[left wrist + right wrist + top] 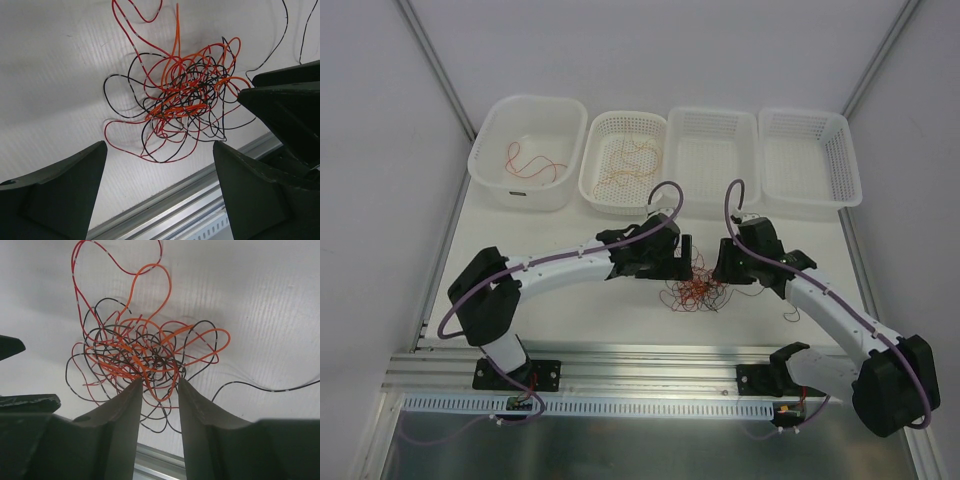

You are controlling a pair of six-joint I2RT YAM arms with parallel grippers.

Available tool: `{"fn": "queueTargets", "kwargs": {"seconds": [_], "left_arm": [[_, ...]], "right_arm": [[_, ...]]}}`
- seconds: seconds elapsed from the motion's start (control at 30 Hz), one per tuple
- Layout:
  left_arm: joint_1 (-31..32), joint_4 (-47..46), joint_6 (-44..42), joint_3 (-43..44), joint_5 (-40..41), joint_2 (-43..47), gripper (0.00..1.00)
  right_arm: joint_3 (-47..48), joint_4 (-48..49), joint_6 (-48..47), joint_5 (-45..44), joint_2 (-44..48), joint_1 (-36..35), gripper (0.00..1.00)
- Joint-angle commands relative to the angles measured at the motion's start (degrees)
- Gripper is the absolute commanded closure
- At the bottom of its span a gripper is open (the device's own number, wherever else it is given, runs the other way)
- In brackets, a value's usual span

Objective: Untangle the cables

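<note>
The cables (695, 292) lie in one knot on the white table (570, 310), a little toward 6 o'clock from its middle and between the two arms. In the overhead view the left gripper (685, 255) stands at about 11 o'clock from the knot and the right gripper (722, 265) at about 1 o'clock, both close over it.

From the left wrist the knot (185, 100) shows orange, red and black loops piled over each other. The left gripper (160, 147) has its jaws spread wide, with nothing held and its fingers (60, 195) clear of the wires. The right gripper's dark body (285, 95) shows at 3 o'clock.

From the right wrist the knot (150, 355) sits just beyond the right gripper (160, 382). Its jaws are drawn close together with a narrow gap left between them. A few orange and black loops run down into that gap, but the fingers (120, 425) are not pinched on them. A single black strand (270, 387) trails off toward 3 o'clock.

At 12 o'clock along the far edge stands a row of four white containers. A tub (485, 165) holds a red strand (532, 163) and a mesh basket (588, 180) holds an orange strand (625, 165). Two more baskets (712, 118) (850, 170) complete the row.
</note>
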State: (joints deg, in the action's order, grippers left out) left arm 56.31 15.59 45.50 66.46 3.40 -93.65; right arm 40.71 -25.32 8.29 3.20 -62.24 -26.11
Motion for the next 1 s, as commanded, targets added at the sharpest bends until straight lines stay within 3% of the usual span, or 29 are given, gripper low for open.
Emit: {"fn": "queueTargets", "kwargs": {"seconds": [0.0, 0.07, 0.2, 0.33, 0.47, 0.63, 0.77, 0.97], "left_arm": [[0.7, -0.4, 1.0, 3.9, -0.9, -2.6, 0.12], [0.7, -0.4, 1.3, 5.3, -1.8, -5.2, 0.13], [1.0, -0.4, 1.7, 7.7, -3.1, -9.4, 0.14], [1.4, -0.4, 1.9, 9.8, -3.3, -13.7, 0.16], [1.6, -0.3, 2.2, 10.3, -2.8, -16.4, 0.23], [1.4, -0.3, 3.2, 8.1, 2.0, -17.3, 0.51], [0.1, -0.1, 3.7, 4.7, 3.3, -16.3, 0.64], [-3.9, 0.7, 3.4, -0.3, 4.9, -13.0, 0.67]], "right_arm": [[-1.2, 4.1, -0.5, 2.3, -0.6, 0.2, 0.63], [-1.9, 4.7, -0.4, 2.1, -1.0, 0.2, 0.69], [-2.1, 4.6, -0.3, 3.6, 0.4, 0.2, 0.91], [-1.4, 3.1, -0.1, 4.0, 2.6, 0.3, 0.99], [-0.3, 1.2, 0.1, 4.8, 5.2, 0.1, 0.99], [3.8, -4.7, -0.3, 5.4, 8.6, 0.2, 0.99], [9.6, -11.6, -2.2, 3.9, 11.7, 0.1, 0.99], [22.9, -21.3, -5.2, 1.6, 15.2, 0.3, 0.99]]}}
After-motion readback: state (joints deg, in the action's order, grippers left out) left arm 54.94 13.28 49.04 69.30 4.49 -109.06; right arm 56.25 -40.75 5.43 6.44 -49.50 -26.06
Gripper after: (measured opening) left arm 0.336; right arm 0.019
